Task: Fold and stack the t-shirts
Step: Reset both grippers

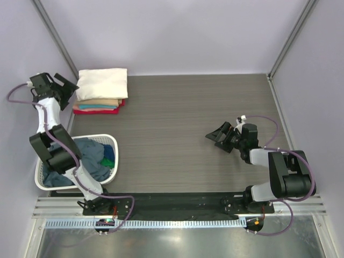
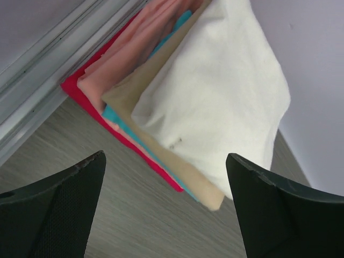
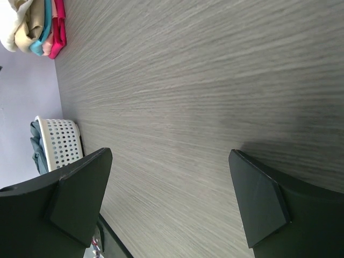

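Cream shirt [image 1: 102, 83] tops the folded stack in the far left corner of the desk [image 1: 188, 107]. Under it only edges show: tan shirt [image 2: 129, 91], a sliver of teal shirt [image 2: 114, 115], a pink layer [image 2: 123, 59], and red shirt [image 2: 80, 88] at the bottom. Left pincer [image 1: 67, 88] stands released, jaws wide, just beside the stack, holding nothing. Right pincer [image 1: 221, 137] is released too, over the desk's right side. In the basket [image 1: 110, 141], blue shirt [image 1: 91, 158] lies crumpled, partly hidden by the left arm; green shirt [image 1: 109, 159] barely peeks out.
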Robot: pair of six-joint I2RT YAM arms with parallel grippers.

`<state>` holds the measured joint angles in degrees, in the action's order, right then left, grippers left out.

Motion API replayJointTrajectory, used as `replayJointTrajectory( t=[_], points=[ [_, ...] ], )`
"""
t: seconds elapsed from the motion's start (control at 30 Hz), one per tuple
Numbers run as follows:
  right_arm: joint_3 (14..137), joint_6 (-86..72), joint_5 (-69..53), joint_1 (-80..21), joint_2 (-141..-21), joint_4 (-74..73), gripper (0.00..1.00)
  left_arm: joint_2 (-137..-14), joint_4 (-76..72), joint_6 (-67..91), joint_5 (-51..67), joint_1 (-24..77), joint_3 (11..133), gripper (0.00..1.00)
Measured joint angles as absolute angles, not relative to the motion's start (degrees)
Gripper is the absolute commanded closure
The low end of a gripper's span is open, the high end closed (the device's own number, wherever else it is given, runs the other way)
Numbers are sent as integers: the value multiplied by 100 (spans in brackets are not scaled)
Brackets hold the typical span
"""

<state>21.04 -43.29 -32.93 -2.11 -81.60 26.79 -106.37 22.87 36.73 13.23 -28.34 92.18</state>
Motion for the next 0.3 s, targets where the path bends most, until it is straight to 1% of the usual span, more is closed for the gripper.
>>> replayJointTrajectory(
  t=[0.3],
  points=[
    [1861,-4329,-3256,-202,-7859,2674,1,-8075,2226,3708,1247,-2799,7557,6]
  ],
)
